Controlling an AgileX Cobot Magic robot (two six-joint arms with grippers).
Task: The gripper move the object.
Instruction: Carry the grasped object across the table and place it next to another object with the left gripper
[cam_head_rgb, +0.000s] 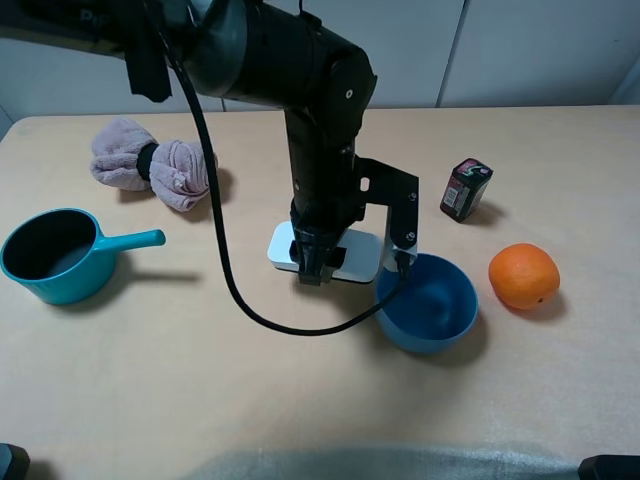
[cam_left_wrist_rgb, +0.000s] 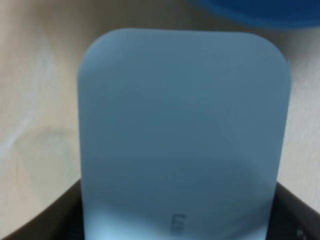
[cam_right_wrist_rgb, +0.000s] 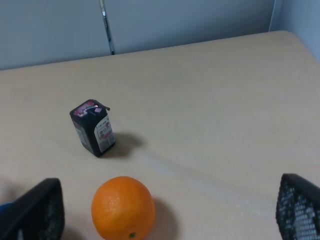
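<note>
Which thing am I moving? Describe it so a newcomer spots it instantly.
On the tan table, find the blue bowl right of centre. Just left of it, under the left tool, lies the white case. Unlike its neighbours it is flat, oblong and round-cornered.

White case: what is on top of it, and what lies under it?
The left gripper sits over the white case, its fingers flanking the case's sides. The table surrounds it; anything beneath is hidden.
</note>
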